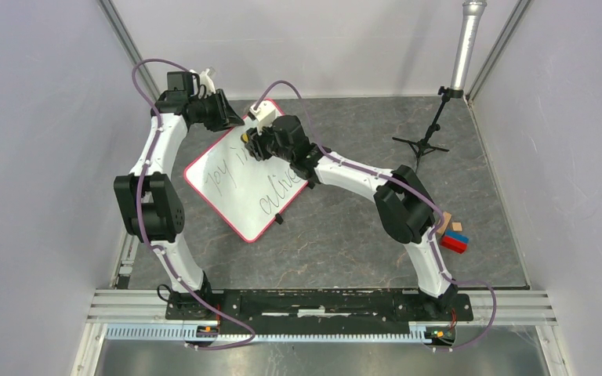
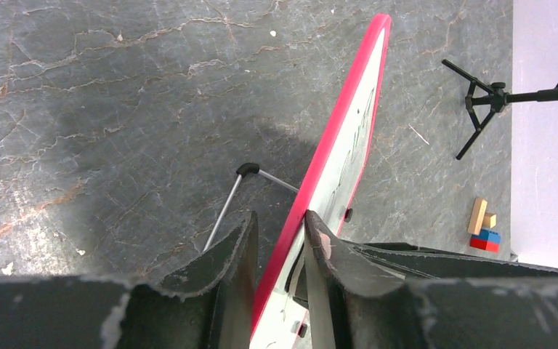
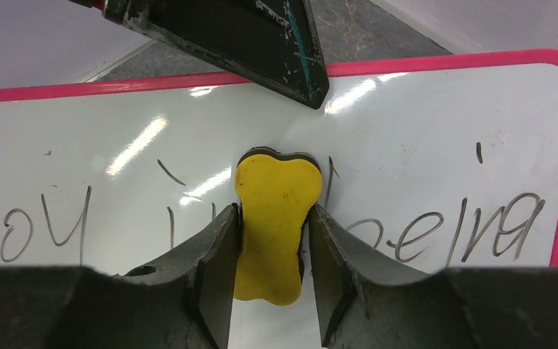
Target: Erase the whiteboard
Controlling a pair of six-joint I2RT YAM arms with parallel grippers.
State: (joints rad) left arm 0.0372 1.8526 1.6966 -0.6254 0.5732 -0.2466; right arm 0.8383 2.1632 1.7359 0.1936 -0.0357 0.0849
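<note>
Grey tabletop point(image 1: 360, 227), scribbled red-rimmed whiteboard point(image 1: 239, 184), left claw point(image 2: 280, 224) pinching its rim, right claw point(image 3: 275, 218) clamping yellow eraser point(image 3: 276, 182).

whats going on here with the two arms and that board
The left gripper is clamped on the red rim of the whiteboard, steadying it. The right gripper holds a yellow eraser against the board's face, among the handwriting. Most of the writing is there to read, so the erasing is far from done.
</note>
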